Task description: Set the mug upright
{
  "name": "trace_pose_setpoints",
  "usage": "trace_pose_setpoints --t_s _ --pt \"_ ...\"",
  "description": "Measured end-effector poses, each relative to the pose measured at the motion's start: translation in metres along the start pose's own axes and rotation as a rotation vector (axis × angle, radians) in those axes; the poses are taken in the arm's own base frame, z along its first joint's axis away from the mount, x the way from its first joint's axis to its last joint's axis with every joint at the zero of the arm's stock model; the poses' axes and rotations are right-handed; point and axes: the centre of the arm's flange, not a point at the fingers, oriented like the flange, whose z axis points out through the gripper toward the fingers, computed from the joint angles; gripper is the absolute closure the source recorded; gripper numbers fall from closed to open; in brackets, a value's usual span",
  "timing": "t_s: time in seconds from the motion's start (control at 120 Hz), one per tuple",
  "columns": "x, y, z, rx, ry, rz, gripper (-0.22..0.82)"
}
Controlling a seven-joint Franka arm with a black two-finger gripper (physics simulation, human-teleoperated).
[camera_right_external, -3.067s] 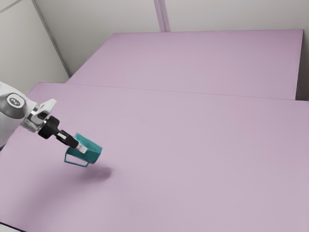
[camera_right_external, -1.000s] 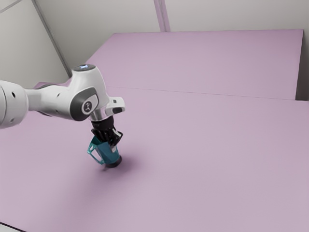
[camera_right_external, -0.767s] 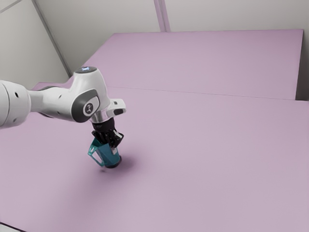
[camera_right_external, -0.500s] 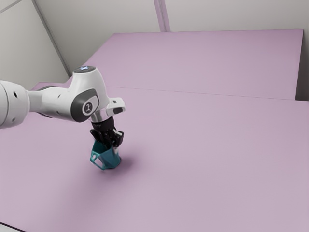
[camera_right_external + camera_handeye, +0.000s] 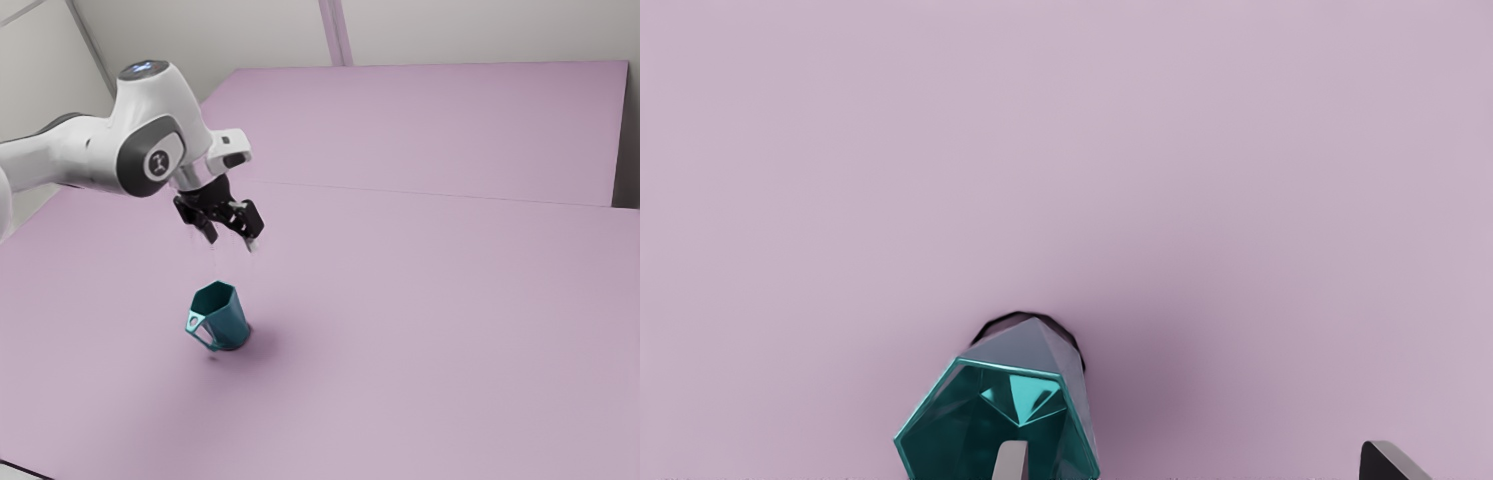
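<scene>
Exterior view: teal mug (image 5: 231, 325), mouth upward, its handle (image 5: 201, 342), jaws apart above; wrist view: its faceted inside (image 5: 946, 427).

My arm (image 5: 75, 155) reaches in from the exterior view's left, and my gripper (image 5: 231, 241) hangs above the teal mug (image 5: 229, 325), apart from it, fingers spread. The mug stands mouth up on the pink table (image 5: 420, 330), its handle (image 5: 200, 339) toward the exterior view's left. A pale wall (image 5: 480, 30) rises behind.
</scene>
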Motion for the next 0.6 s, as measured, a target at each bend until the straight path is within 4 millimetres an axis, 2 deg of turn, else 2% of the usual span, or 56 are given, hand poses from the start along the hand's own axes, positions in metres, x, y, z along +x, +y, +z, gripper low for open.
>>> trace_pose_setpoints --t_s 0.092,0.233,0.6 --pt "0.011 0.0 -0.035 -0.002 0.004 -0.001 0.05" --pt "0.024 -0.004 -0.077 -0.005 -0.011 -0.009 0.03" --pt "0.041 -0.012 -0.143 -0.004 -0.035 -0.025 0.02"
